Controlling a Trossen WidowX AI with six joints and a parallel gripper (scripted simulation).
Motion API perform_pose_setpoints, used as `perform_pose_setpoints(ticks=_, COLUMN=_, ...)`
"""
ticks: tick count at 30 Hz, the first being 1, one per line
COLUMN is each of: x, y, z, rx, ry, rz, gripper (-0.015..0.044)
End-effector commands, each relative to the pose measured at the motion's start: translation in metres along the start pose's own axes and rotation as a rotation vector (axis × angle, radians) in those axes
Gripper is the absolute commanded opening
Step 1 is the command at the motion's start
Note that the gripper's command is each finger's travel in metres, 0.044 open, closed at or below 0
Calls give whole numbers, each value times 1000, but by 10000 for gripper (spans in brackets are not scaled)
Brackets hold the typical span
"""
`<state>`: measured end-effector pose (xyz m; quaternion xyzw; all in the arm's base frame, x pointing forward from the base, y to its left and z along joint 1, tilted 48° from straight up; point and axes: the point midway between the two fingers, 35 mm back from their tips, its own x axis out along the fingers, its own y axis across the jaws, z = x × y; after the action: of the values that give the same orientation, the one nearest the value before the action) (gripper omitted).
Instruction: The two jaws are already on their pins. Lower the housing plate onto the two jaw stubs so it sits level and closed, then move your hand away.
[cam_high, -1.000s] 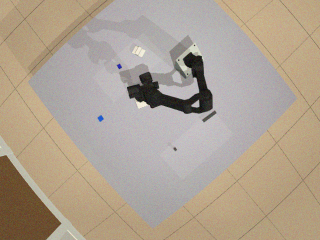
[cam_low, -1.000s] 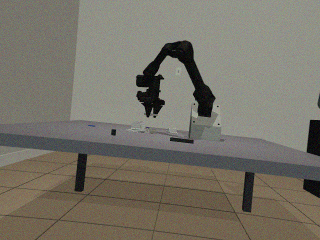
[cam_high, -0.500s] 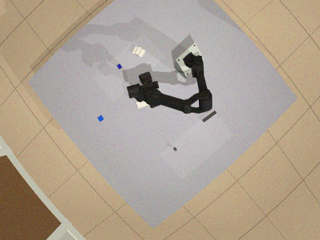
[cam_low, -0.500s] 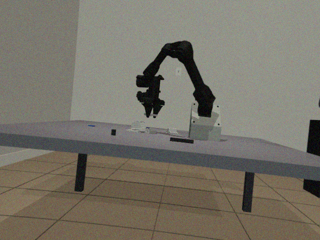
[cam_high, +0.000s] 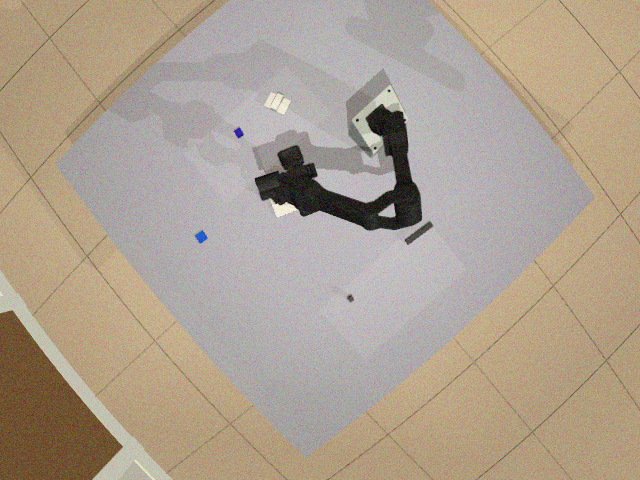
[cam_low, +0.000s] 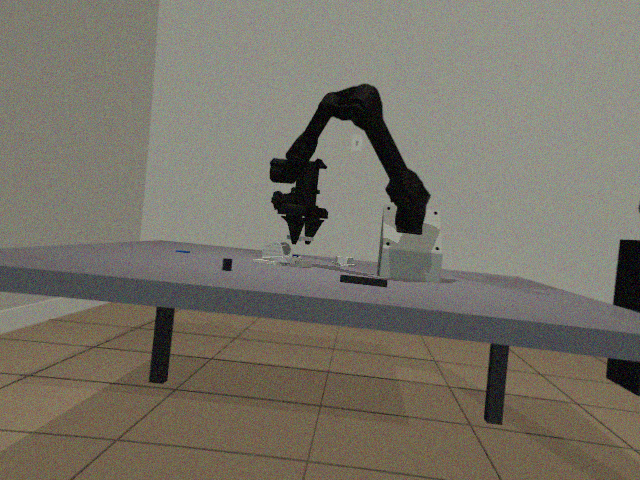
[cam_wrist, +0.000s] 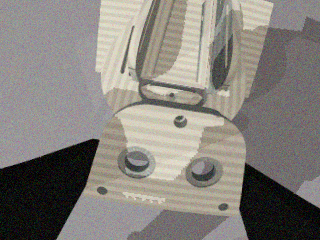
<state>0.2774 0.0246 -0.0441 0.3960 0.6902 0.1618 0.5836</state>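
Observation:
The housing plate (cam_wrist: 162, 142) is pale, with a rounded far edge, two large ringed holes and smaller holes. My gripper (cam_low: 301, 242) (cam_wrist: 167, 158) is shut on its two sides and holds it above the table in the exterior view. The pale gripper assembly (cam_low: 275, 251) (cam_high: 282, 208) stands on the table below my fingers. The wrist view shows its square base (cam_wrist: 109, 35) and two long jaws, left (cam_wrist: 145, 47) and right (cam_wrist: 220, 60), beyond the plate's far edge. The plate hides the near part of the assembly, so the jaw stubs cannot be made out.
Three white blocks (cam_high: 277, 102) (cam_low: 344, 261) lie behind the hand. A dark blue cube (cam_high: 238, 132) and a blue square (cam_high: 201, 236) (cam_low: 183, 251) lie on the table. A black bar (cam_high: 418, 233) (cam_low: 363, 281) and small dark block (cam_high: 350, 298) (cam_low: 226, 264) are nearer the exterior camera.

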Motion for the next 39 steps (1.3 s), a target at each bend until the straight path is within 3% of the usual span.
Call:
perform_pose_setpoints(ticks=1, x=7, y=0, z=-1, rx=6, ry=3, rz=5, gripper=351)
perform_pose_setpoints(ticks=19, x=36, y=1, z=-3, rx=5, ry=6, rz=9, gripper=351)
perform_pose_setpoints(ticks=39, x=39, y=1, z=-4, rx=14, ry=6, rz=9, gripper=351)
